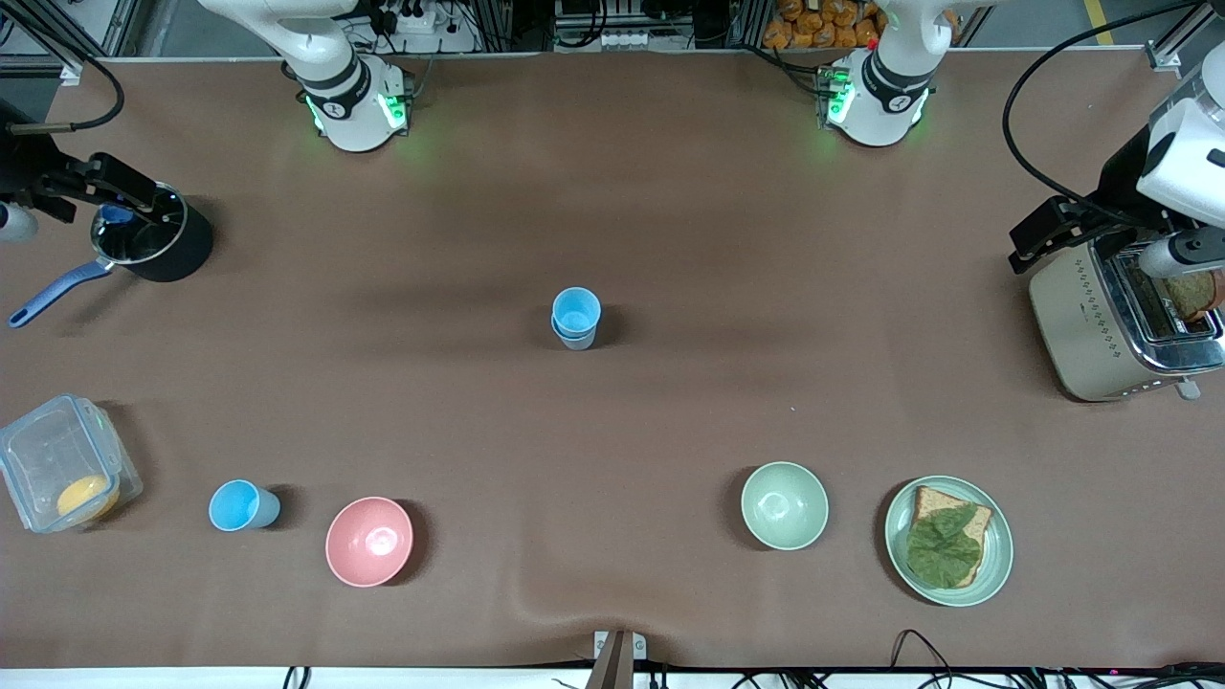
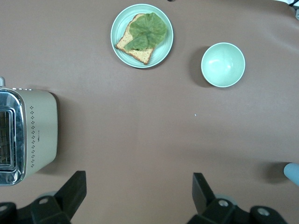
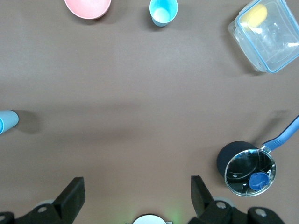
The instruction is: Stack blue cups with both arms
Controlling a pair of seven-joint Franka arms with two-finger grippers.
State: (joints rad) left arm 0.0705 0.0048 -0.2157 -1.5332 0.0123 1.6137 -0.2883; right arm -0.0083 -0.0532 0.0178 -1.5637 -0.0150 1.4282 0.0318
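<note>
Two blue cups are already sitting nested as a stack (image 1: 576,319) at the middle of the worktop (image 1: 670,239), upright with the open mouth facing up. A third, single blue cup (image 1: 243,505) is standing upright toward the right arm's end of the worktop, nearer to the front camera than the stack and just beside the pink bowl (image 1: 369,541). That makes three blue cups in all, with one left to add.

The right gripper (image 3: 135,196) is hanging high over the right arm's end of the worktop, above the stretch beside the black saucepan (image 1: 158,237), with its fingers spread wide and holding nothing. In the right wrist view the single cup (image 3: 163,11) is lying well apart from this gripper, with bare worktop between them.

The left gripper (image 2: 139,193) is hanging over the left arm's end of the worktop, beside the toaster (image 1: 1115,316), likewise spread wide and empty; this arm appears to be waiting. Its wrist view is catching only an edge of the stack (image 2: 292,173).

Judged from this layout, the right arm is the nearer one to the single cup, and the cup's upright axis is suiting a grasp from above.

Also present, one each: pale green bowl (image 1: 784,505), plate (image 1: 947,542) carrying bread with lettuce, and a clear lidded box (image 1: 63,463).
</note>
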